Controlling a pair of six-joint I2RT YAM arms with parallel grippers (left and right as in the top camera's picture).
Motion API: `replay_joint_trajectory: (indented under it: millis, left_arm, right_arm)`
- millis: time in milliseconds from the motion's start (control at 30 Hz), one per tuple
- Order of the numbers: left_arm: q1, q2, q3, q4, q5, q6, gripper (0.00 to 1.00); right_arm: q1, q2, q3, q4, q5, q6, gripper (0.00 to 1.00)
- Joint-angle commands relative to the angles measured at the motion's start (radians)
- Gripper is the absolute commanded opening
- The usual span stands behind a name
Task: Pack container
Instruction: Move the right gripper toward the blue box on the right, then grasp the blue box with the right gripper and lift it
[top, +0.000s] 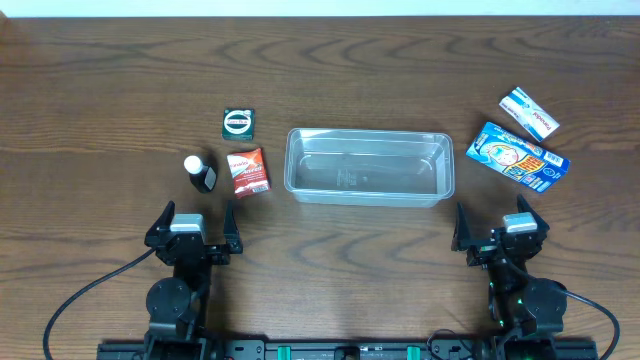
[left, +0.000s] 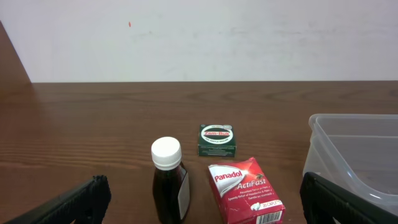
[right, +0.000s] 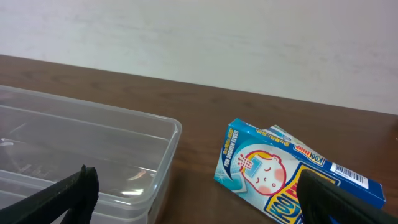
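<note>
L gripper (top: 197, 216) & R gripper (top: 492, 214) wide apart. Red box (left: 245, 190): "Panadol ActiFast"; green tin (left: 217, 139): "Zam-Buk"; both left of container (top: 370, 195).

I see a big brown wooden table (top: 90, 70) filling almost the whole overhead view. In both wrist views, a plain white wall (left: 249, 37) fills the top part, behind the table's far edge.
</note>
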Motion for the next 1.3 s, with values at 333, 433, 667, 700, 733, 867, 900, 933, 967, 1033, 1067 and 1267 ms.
replay_joint_trajectory:
  millis: [333, 433, 667, 700, 733, 867, 900, 933, 967, 1033, 1067, 1267]
  left_arm:
    - [0.006, -0.006, -0.024, -0.032, -0.016, 0.006, 0.98]
    - [0.006, -0.006, -0.024, -0.032, -0.016, 0.006, 0.98]
    - [0.006, -0.006, -0.024, -0.032, -0.016, 0.006, 0.98]
    - [0.006, -0.006, -0.024, -0.032, -0.016, 0.006, 0.98]
    - [0.006, -0.006, -0.024, -0.032, -0.016, 0.006, 0.98]
    - [0.006, -0.006, -0.024, -0.032, -0.016, 0.006, 0.98]
    - [0.006, -0.006, -0.024, -0.032, -0.016, 0.006, 0.98]
    - [0.006, -0.006, -0.024, -0.032, -0.016, 0.006, 0.98]
    - [0.006, -0.006, -0.024, -0.032, -0.016, 0.006, 0.98]
    - [0.006, -0.006, -0.024, -0.032, -0.016, 0.006, 0.98]
    - [0.006, -0.006, -0.024, -0.032, -0.016, 0.006, 0.98]
    - [0.006, -0.006, -0.024, -0.032, -0.016, 0.006, 0.98]
  right_arm:
    - [-0.006, -0.007, -0.004, -0.002, 0.011, -0.015, 0.99]
    - [-0.006, -0.007, -0.004, 0.063, 0.027, -0.044, 0.99]
    - [-0.006, -0.007, -0.004, 0.037, 0.007, -0.035, 0.99]
    - [-0.006, -0.007, -0.004, 0.031, 0.006, -0.035, 0.99]
    - [-0.006, -0.007, -0.004, 0.031, 0.006, -0.035, 0.99]
    - [-0.006, -0.001, 0.065, -0.010, -0.024, -0.034, 0.99]
    - [-0.006, 0.009, 0.094, -0.031, -0.024, -0.034, 0.99]
    - [-0.006, 0.028, 0.130, -0.051, -0.020, -0.033, 0.99]
    - [-0.007, 0.053, 0.164, -0.063, -0.012, -0.031, 0.99]
    - [-0.007, 0.164, 0.268, -0.068, -0.004, -0.028, 0.99]
    - [-0.007, 0.207, 0.305, -0.069, 0.001, -0.020, 0.99]
    - [-0.032, 0.623, 0.655, -0.155, -0.012, 0.051, 0.99]
